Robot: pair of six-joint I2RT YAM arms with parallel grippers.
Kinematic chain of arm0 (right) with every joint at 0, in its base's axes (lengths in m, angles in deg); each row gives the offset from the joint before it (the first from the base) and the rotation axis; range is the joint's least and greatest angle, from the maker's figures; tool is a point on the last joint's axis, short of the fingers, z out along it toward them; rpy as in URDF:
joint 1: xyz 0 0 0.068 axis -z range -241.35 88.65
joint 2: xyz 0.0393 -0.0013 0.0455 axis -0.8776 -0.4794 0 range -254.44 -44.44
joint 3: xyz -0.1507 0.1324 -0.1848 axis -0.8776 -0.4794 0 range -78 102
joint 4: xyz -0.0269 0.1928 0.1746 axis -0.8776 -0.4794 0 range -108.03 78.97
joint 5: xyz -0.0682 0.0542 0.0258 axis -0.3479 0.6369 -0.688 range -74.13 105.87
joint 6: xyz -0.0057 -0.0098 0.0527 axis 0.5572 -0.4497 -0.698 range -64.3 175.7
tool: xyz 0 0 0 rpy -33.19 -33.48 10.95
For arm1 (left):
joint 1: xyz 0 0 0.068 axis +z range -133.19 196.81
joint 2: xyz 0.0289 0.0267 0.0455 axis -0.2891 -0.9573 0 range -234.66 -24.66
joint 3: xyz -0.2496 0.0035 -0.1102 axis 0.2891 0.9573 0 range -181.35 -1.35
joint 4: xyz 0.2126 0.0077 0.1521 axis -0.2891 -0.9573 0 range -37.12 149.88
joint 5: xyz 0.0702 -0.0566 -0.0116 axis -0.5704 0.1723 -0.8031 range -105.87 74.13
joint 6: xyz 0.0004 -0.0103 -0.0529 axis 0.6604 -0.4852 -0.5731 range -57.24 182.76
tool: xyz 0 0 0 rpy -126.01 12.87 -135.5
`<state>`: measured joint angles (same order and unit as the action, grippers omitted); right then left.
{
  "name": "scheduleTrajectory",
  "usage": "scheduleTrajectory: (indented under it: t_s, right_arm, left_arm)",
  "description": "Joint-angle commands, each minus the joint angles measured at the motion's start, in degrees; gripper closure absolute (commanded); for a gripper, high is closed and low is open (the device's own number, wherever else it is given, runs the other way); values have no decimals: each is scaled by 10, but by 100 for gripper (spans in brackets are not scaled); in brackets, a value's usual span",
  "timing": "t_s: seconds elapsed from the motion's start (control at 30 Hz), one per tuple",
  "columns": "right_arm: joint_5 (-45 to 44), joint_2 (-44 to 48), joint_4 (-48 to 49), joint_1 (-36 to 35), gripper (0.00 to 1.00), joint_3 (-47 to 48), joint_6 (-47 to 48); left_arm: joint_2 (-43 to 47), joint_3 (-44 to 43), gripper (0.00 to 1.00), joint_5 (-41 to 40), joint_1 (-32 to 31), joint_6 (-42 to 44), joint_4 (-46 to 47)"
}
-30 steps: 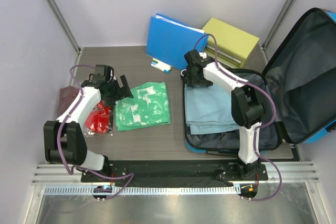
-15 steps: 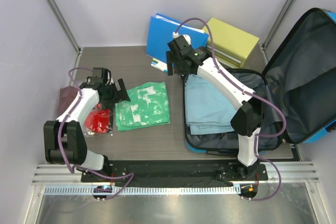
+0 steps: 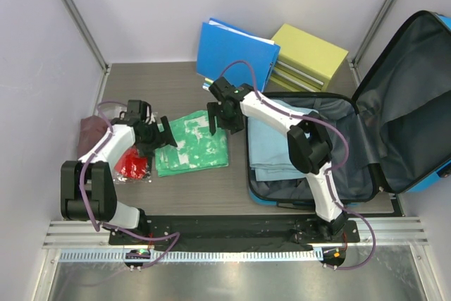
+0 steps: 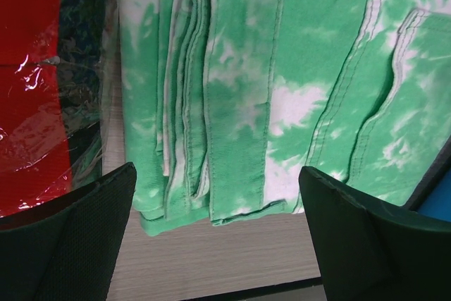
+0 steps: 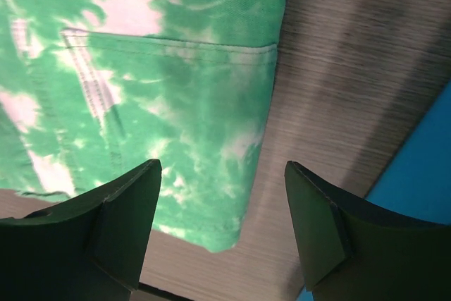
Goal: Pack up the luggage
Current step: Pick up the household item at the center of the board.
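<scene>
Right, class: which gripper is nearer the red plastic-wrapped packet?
Left. The left gripper is open over the green tie-dye garment's left edge, just beside the red plastic-wrapped packet. The right gripper is open over the garment's far right corner, with the whole garment between.

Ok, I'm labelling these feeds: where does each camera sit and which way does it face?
Top external: above and behind, looking down on table, open luggage, both arms.
Left wrist: on left arm, facing down past the open left hand at green garment and red packet.
Right wrist: on right arm, facing down past the open right hand at the garment's corner.
Shared: the garment.
</scene>
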<state>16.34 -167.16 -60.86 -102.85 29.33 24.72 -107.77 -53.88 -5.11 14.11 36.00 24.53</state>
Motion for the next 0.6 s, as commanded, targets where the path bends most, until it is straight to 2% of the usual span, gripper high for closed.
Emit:
scheduleTrajectory:
  t_s: [0.0,0.37,0.47,0.57]
  right_arm:
    - [4,-16,24,-9,23,4,-10]
    - [16,-39,77,-11,26,-60,-7]
    - [22,-50,87,-11,32,-70,-1]
    - [36,-53,103,-10,43,-84,5]
  left_arm:
    - [20,8,3,15,3,-4,16]
    - [30,15,3,7,3,-6,13]
    - [31,16,3,8,3,-7,13]
    - [34,16,3,8,3,-8,15]
